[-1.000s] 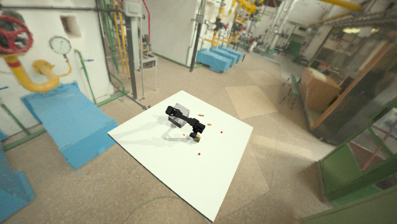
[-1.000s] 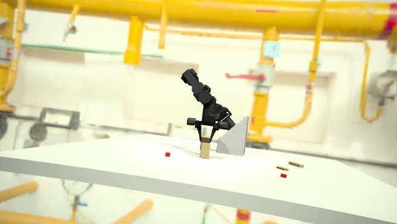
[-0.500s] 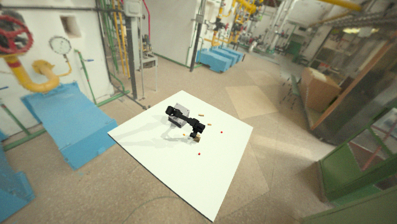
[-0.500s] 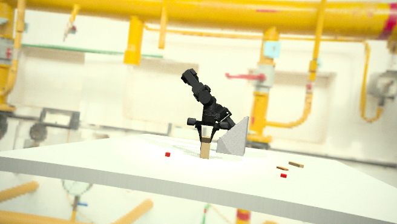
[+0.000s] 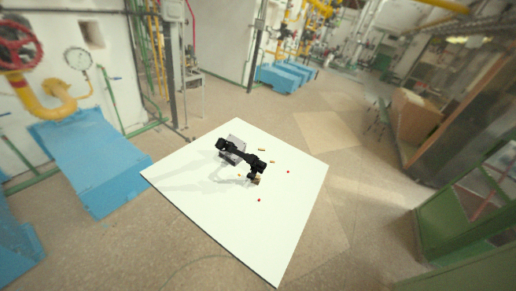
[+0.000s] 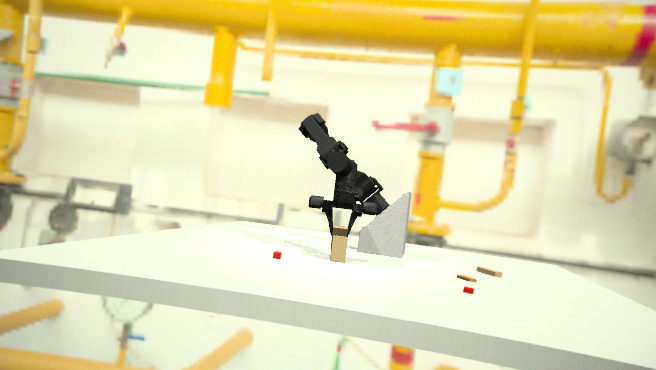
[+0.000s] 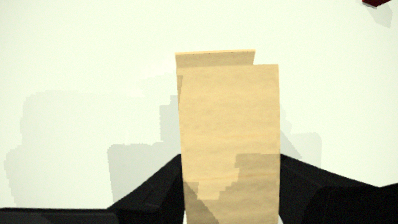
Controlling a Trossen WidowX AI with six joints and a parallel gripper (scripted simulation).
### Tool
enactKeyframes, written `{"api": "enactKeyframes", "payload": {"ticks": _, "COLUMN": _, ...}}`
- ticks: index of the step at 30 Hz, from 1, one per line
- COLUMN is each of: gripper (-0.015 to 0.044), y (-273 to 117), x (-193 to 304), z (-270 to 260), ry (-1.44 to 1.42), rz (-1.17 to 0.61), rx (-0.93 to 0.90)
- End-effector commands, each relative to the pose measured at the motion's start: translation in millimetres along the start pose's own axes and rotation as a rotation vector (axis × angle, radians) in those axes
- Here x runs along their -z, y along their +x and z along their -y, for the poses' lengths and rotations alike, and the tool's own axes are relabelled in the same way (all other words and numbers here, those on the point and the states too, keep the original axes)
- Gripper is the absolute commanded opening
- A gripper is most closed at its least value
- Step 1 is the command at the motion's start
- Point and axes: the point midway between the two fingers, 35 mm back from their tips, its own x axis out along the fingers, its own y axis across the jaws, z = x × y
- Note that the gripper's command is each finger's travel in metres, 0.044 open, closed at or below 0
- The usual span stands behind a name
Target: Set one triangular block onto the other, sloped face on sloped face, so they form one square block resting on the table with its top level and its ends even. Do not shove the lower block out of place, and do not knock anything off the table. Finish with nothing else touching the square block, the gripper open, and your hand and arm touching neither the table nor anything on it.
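The tool (image 6: 341,226) grips the upper triangular block (image 7: 230,145) atop the lower block (image 7: 215,58), whose far end peeks out at 12 o'clock; releasing now risks uneven ends.

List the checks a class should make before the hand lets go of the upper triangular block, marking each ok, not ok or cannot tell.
1. Hand shut on the upper block: ok.
2. Upper block over the lower block: ok.
3. Ends even: not ok; in the wrist view the lower block's far end sticks out and sits offset.
4. Sloped faces seated: cannot tell.
5. Red cubes apart from the stack: ok.
6. Arm off the table: ok.
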Motion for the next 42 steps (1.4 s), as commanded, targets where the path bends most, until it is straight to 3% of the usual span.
{"api": "enactKeyframes", "payload": {"ticks": 1, "gripper": 0.0000, "y": 4.0, "x": -0.4, "z": -2.5, "ry": -0.010, "rz": -0.003, "rx": -0.006}}
{"api": "enactKeyframes", "payload": {"ticks": 42, "gripper": 0.0000, "y": 21.0, "x": -3.9, "z": -2.8, "ry": -0.009, "rz": -0.003, "rx": -0.006}}
